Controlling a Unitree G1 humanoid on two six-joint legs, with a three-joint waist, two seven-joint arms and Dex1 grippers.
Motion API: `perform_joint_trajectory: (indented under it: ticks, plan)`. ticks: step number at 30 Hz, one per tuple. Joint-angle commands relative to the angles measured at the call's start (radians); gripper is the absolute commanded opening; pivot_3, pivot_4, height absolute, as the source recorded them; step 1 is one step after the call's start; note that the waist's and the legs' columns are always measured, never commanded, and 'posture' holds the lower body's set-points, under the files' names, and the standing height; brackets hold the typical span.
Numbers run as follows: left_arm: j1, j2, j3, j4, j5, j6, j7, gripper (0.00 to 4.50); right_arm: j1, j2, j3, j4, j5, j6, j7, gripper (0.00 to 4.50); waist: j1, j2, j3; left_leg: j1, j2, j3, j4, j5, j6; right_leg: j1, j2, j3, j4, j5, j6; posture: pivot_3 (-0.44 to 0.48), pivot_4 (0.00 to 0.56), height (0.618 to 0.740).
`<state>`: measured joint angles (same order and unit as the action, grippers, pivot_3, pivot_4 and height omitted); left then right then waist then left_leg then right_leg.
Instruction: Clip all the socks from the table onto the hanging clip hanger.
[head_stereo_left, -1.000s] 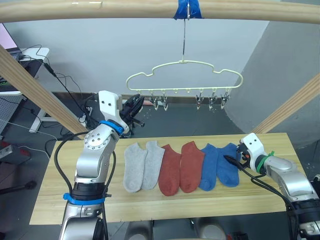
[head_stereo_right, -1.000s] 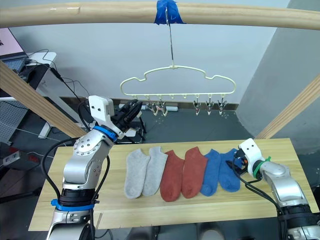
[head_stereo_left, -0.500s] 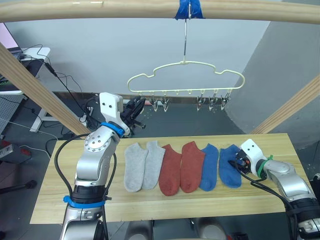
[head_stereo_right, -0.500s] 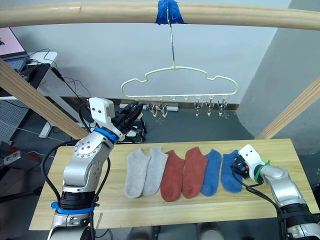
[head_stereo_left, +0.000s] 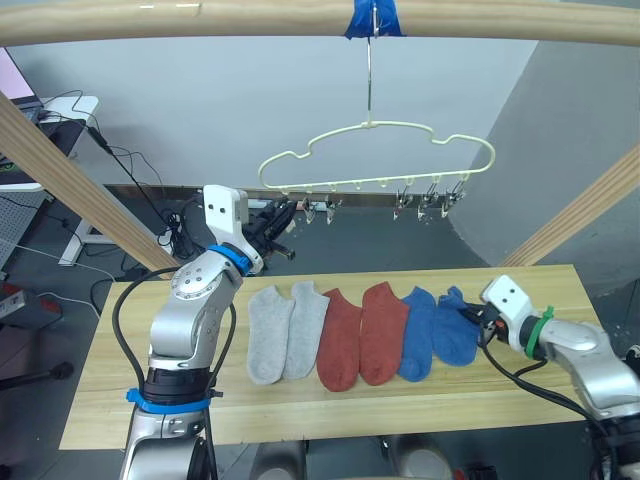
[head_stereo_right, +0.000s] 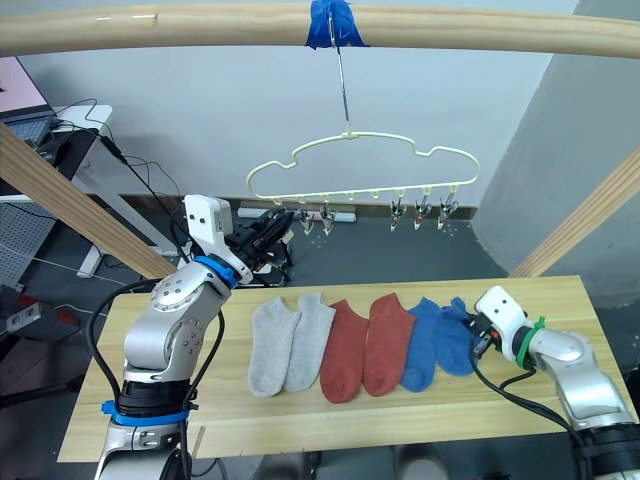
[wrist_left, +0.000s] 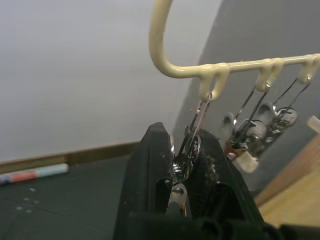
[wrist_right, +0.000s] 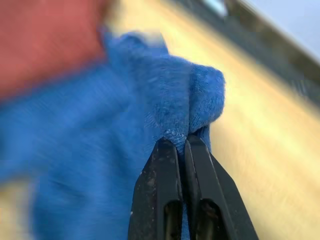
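Socks (head_stereo_left: 360, 333): six in a row on the worktop (head_stereo_left: 120, 380), grey pair, red pair, blue pair.
Rightmost blue sock (head_stereo_left: 455, 325): edge bunched and lifted, pinched at the tips of the right jaws.
Right gripper (wrist_right: 181, 145): jaws nearly together, a fold of blue knit caught between them.
Clip hanger (head_stereo_left: 378, 155): hanging from the pole above the worktop.
Leftmost clip (wrist_left: 186, 160): lodged between the left jaws.
Left gripper (wrist_left: 182, 150): jaws narrow, clamped on that clip.
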<state>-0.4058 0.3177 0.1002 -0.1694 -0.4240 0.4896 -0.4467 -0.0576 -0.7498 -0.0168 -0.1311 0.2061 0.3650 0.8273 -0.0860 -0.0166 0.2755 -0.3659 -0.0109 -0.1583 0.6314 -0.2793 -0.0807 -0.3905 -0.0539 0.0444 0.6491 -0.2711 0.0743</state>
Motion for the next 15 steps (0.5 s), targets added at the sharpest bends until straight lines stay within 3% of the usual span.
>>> perform_joint_trajectory:
  ticks: [1,4,8,15]
  plan:
    - [-0.027,0.027,0.093,-0.065,-0.227,0.242,-0.019,0.30,-0.008,-0.036,-0.039,-0.260,0.183,0.157,0.081,0.04,-0.001,0.000,0.001,0.000,0.001,0.000,0.000,0.000,0.000,0.000,0.001,0.000,0.000,0.000,0.000,-0.106,0.288,0.740]
    - [-0.059,0.042,0.166,-0.064,-0.409,0.428,-0.004,0.30,-0.060,-0.030,-0.010,-0.373,0.273,0.281,0.072,0.04,-0.001,-0.001,0.001,0.000,0.001,-0.001,0.000,0.000,0.000,0.000,0.001,-0.001,0.000,0.000,0.000,-0.108,0.288,0.740]
    - [-0.111,0.042,0.263,-0.011,-0.614,0.622,0.074,0.30,-0.187,0.066,0.109,-0.435,0.299,0.380,-0.001,0.04,-0.001,-0.004,0.003,0.000,0.001,-0.001,0.001,0.000,0.000,0.000,0.001,-0.001,0.000,0.000,0.000,-0.115,0.288,0.740]
    - [-0.151,0.002,0.293,-0.008,-0.765,0.703,0.199,0.30,-0.358,0.271,0.310,-0.298,0.151,0.358,-0.139,0.04,0.005,-0.005,0.004,-0.002,0.000,-0.002,0.001,0.002,-0.004,-0.002,0.000,-0.002,0.000,0.000,0.000,-0.104,0.286,0.740]
